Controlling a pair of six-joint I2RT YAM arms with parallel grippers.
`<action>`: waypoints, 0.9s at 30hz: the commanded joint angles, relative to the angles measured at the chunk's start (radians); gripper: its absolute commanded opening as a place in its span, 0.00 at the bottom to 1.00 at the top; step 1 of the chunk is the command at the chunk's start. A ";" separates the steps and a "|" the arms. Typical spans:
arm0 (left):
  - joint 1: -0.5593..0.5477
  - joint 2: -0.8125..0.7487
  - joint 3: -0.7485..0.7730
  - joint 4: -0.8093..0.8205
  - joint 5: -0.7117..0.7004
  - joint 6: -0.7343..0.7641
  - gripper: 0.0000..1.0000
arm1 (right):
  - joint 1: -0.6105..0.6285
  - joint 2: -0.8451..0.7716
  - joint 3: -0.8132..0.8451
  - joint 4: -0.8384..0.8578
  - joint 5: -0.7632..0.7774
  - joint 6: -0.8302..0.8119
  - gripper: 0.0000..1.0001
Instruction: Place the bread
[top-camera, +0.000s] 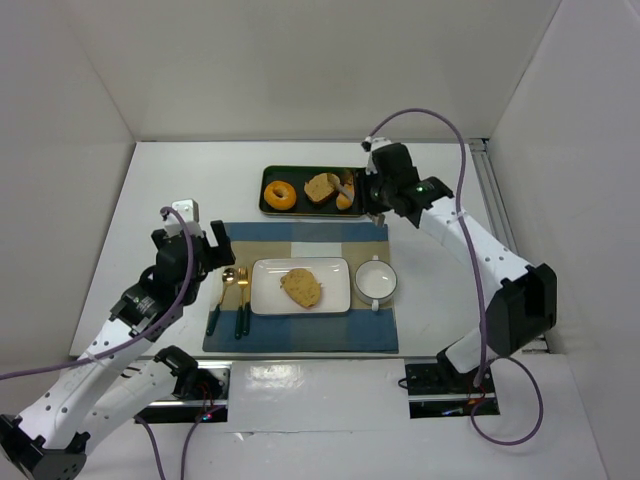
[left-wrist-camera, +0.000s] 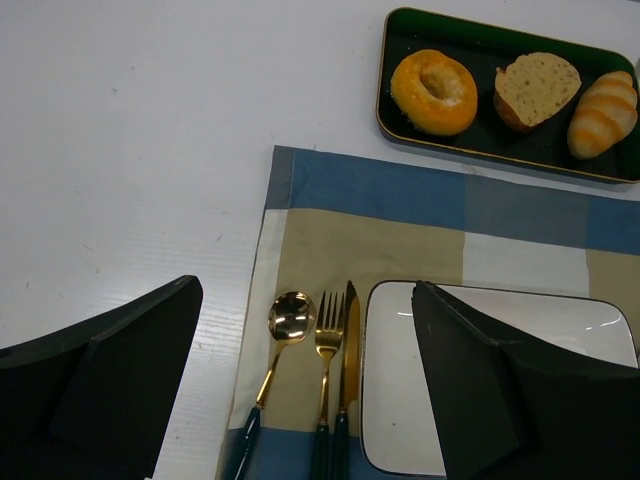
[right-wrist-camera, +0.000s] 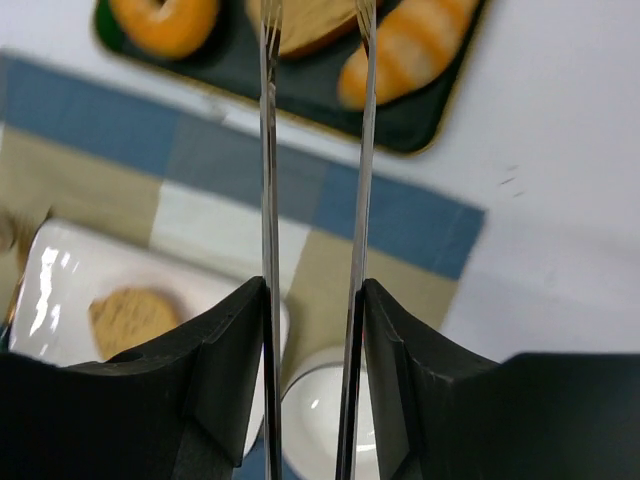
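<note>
1. The white table (top-camera: 180, 180) carried a blue-and-tan checked placemat (top-camera: 300, 237), laid in front of the two arms.
2. A dark tray (top-camera: 298, 174) sat just beyond the placemat's far edge. It held a ring donut (top-camera: 279, 194), a paler slice (top-camera: 320, 187) and a small croissant roll (top-camera: 345, 195).
3. A white rectangular plate (top-camera: 265, 295) lay on the middle of the placemat, with a white bowl (top-camera: 376, 281) just beside it on the right.
4. The right gripper (right-wrist-camera: 316, 20) carried two long thin metal blades. They were parted narrowly, with nothing between them, and their tips hung over the tray near the paler slice and the roll.
5. The left gripper (left-wrist-camera: 305, 290) hovered above the placemat's left edge. Its fingers were spread wide and empty, and it was well apart from the bread.
6. The bread (top-camera: 301, 287), a golden-brown teardrop slice, lay flat near the centre of the plate, touched by neither gripper.
7. A spoon (left-wrist-camera: 291, 315), fork (left-wrist-camera: 328, 310) and knife (left-wrist-camera: 351, 340) lay side by side on the placemat, left of the plate.
8. Judging by this layout, the placing step looked complete and only the retreat remained.
9. The next move would call for lifting the right blades straight up off the tray. That would keep them from catching the roll or the paler slice, and would leave the plate undisturbed.
</note>
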 joint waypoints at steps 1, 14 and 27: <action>0.005 -0.012 -0.011 0.039 0.015 0.015 1.00 | -0.061 0.041 0.091 0.091 0.139 0.009 0.49; 0.005 0.028 -0.002 0.039 0.033 -0.005 1.00 | -0.337 0.237 0.082 0.213 0.124 0.051 0.52; 0.005 0.059 0.009 0.048 0.033 -0.005 1.00 | -0.419 0.335 0.082 0.194 0.081 0.060 0.52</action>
